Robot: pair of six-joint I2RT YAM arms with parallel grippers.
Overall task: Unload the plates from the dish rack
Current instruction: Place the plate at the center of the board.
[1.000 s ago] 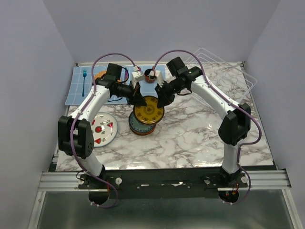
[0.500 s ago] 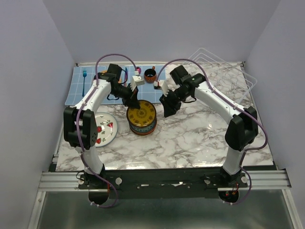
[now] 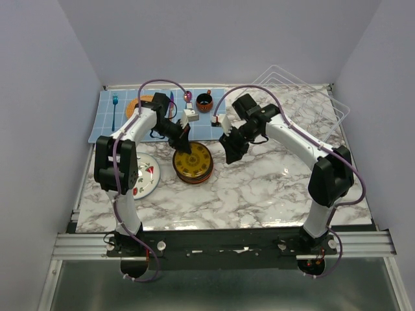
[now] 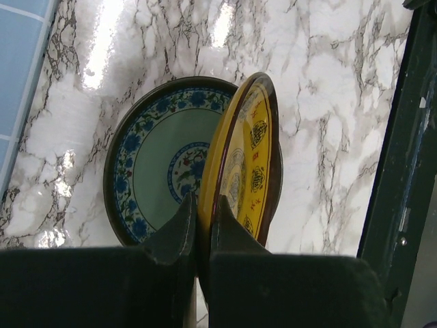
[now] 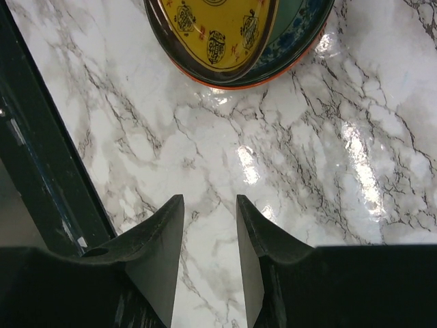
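Note:
My left gripper (image 4: 205,205) is shut on the near rim of the mustard-yellow patterned plate (image 4: 246,157). The plate leans tilted over a green plate with a blue floral border (image 4: 157,164), which tops a small stack (image 3: 192,162) with an orange-red rim (image 5: 232,83) at the bottom. My right gripper (image 5: 208,199) is open over bare marble just right of the stack, with nothing between its fingers. A white plate with red wedges (image 3: 144,175) lies flat to the stack's left. The white wire dish rack (image 3: 340,109) stands at the back right.
At the back left lies a blue placemat (image 3: 107,126) with a blue fork (image 3: 115,107), an orange woven disc (image 3: 139,103) and a dark cup (image 3: 204,102). The table's black frame edge (image 5: 41,164) runs close by the right gripper.
The right gripper has opened, let go of the yellow plate and drawn back to the right. The left gripper has lowered the plate onto the stack.

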